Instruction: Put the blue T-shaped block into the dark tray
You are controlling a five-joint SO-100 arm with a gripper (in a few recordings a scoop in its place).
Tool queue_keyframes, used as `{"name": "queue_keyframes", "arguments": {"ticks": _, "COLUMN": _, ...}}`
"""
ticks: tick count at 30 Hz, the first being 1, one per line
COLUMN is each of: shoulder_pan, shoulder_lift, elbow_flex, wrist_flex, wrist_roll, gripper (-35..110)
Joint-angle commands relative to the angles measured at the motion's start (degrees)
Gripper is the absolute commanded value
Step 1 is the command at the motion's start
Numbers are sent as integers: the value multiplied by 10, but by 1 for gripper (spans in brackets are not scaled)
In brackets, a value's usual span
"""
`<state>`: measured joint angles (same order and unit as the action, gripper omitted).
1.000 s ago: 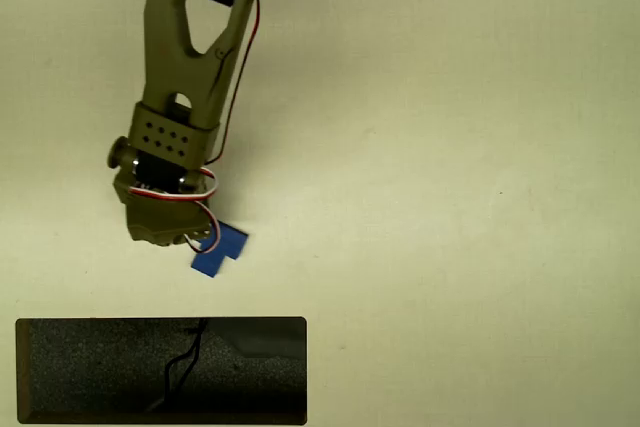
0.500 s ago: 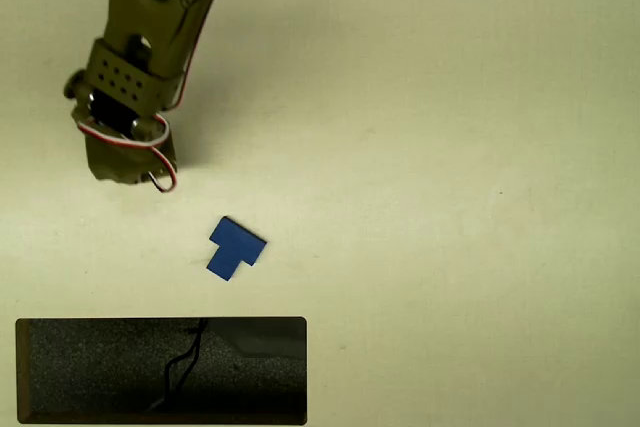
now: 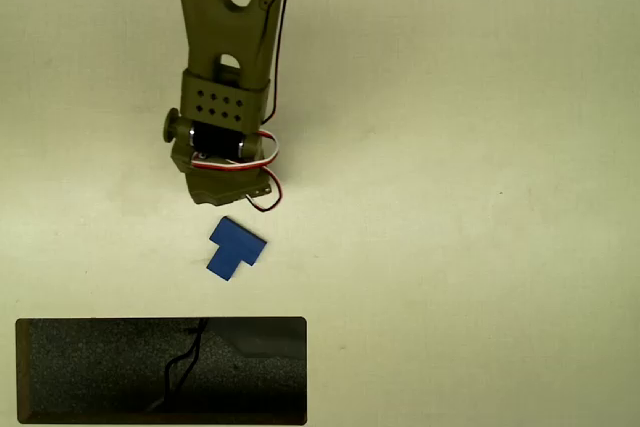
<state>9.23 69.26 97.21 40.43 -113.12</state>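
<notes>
Even yellowish light, faint shadows, slightly soft

- From my overhead view, the arm [image 3: 232, 37] runs out past the top edge, so I cannot see its upper links or base.
- The gripper [image 3: 222, 195] points straight down away from the camera; its own body hides the fingertips, and I cannot tell how the jaws stand.
- The dark tray [image 3: 160, 323] sits hard against the bottom edge; I cannot make out its lower rim clearly.
- Whether the gripper touches the table [image 3: 480, 147] or hangs above it, I cannot tell.
</notes>
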Motion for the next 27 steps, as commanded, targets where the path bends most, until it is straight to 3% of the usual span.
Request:
{"name": "queue_keyframes", "arguments": {"ticks": 1, "shoulder_pan": -11, "shoulder_lift": -12, "elbow_flex": -26, "wrist_flex": -5, "wrist_roll": 20, "gripper": 0}}
{"name": "queue_keyframes", "arguments": {"ticks": 27, "shoulder_pan": 3, "shoulder_lift": -171, "elbow_flex": -260, "wrist_flex": -89, "wrist_roll": 53, "gripper": 0}}
